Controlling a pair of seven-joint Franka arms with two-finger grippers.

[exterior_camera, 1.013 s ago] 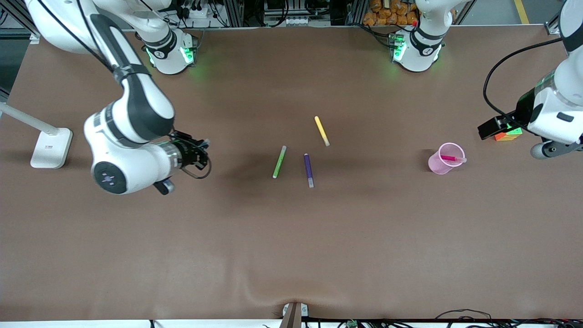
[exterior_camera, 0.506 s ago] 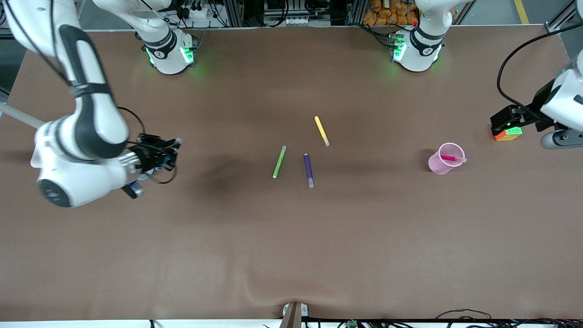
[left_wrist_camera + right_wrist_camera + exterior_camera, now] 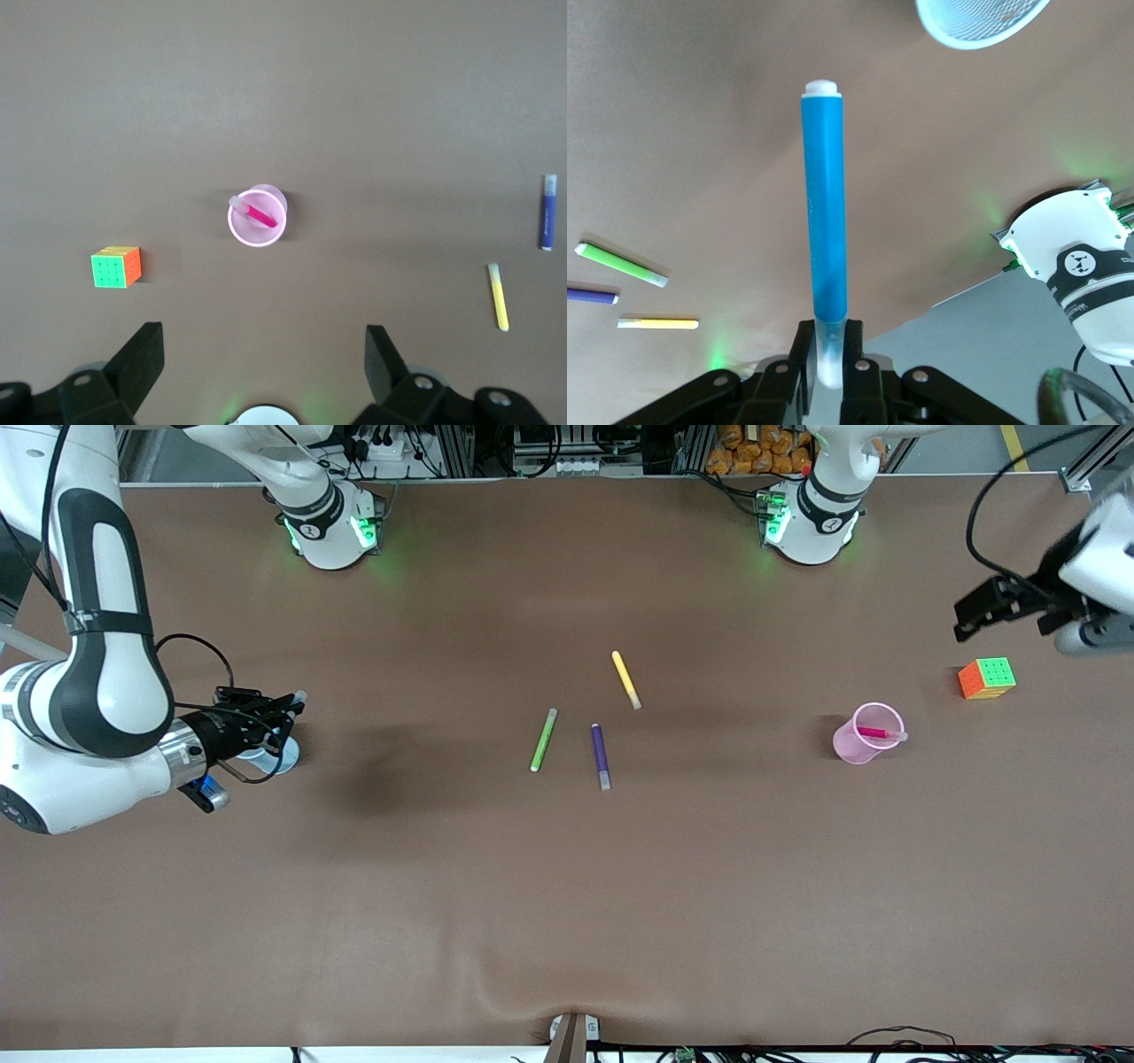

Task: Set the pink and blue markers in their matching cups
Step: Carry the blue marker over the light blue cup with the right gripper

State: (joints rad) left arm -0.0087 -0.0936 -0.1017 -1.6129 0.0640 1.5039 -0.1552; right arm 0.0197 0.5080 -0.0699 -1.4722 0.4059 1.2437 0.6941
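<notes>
The right pincer [image 3: 282, 710] hangs over the right arm's end of the tabletop [image 3: 567, 886], just above the pale blue cup [image 3: 273, 756], and its two fingers are clamped on the pale end of the blue marker [image 3: 824, 208]. In the right wrist view the marker stands out straight from the fingers, and the rim of the blue cup shows near the marker's white tip, a little to one side of it. The left pincer [image 3: 974, 609] is raised over the left arm's end of the tabletop, with its fingers [image 3: 133, 363] spread wide apart and nothing between them. The pink cup [image 3: 866, 734] stands upright toward the left arm's end, and the pink marker [image 3: 880, 733] is inside it, leaning on the rim with its pale end sticking out. A colourful puzzle cube [image 3: 986, 678] sits near that cup, farther from the front camera. In the middle of the tabletop lie a lime green pen [image 3: 543, 740], a dark purple pen [image 3: 600, 755] just beside it, and a yellow pen [image 3: 625, 679] a little farther from the front camera, none of them touching.
</notes>
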